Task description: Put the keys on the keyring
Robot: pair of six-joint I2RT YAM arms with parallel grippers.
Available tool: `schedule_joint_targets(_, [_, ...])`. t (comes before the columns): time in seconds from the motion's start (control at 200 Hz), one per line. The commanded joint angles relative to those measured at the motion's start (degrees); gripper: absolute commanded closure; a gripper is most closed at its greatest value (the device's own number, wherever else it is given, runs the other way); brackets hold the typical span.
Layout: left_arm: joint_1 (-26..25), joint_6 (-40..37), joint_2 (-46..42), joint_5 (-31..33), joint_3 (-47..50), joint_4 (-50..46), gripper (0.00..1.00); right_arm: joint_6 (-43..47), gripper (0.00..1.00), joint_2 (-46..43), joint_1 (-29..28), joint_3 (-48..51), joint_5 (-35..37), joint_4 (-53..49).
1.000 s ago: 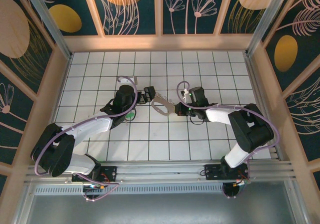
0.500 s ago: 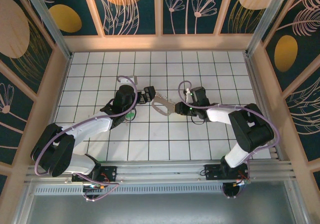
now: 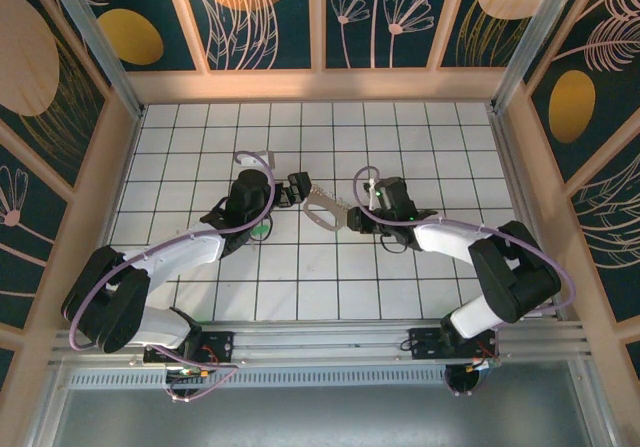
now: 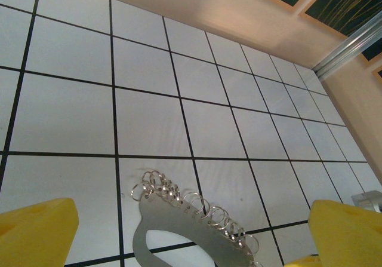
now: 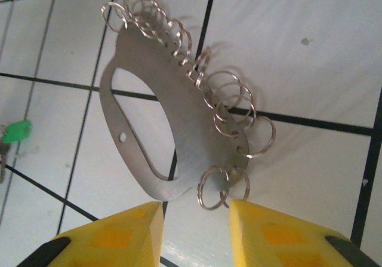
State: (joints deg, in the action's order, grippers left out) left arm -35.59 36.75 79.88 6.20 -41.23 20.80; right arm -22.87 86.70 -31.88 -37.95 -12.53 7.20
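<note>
Between spread left fingers (image 4: 36, 231), keyring (image 4: 173, 216) lying flat, right fingers (image 5: 113, 234) parted just beside it

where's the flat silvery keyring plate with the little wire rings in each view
top external: flat silvery keyring plate at picture centre.
left wrist: keyring plate at bottom edge, centre.
right wrist: keyring plate centre-left, tilted.
shared landmark: white tile floor with black grid lines beneath it.

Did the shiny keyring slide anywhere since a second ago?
No. In the view from above, the keyring lies across the same black lines of the floor as it did a second ago.
</note>
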Motion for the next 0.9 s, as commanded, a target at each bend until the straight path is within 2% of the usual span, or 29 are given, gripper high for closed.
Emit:
schedule_joint_targets(0.0, [-0.18, 0.36, -0.23, -0.84, -0.65, 1.88, 0.01, -0.11, 0.66, 1.15, -2.25, -2.41, 6.62, -3.25])
schedule_joint_targets(0.44, [-0.18, 0.25, -0.51, -0.84, -0.25, 2.06, 0.01, 0.45, 0.75, 6.57, -6.13, -7.23, 13.24, -6.37])
schedule_joint_targets(0.896, [-0.15, 0.01, -0.36, -0.88, 0.0, 2.41, 0.01, 0.99, 0.75, 9.71, -6.43, -9.29, 15.83, -6.84])
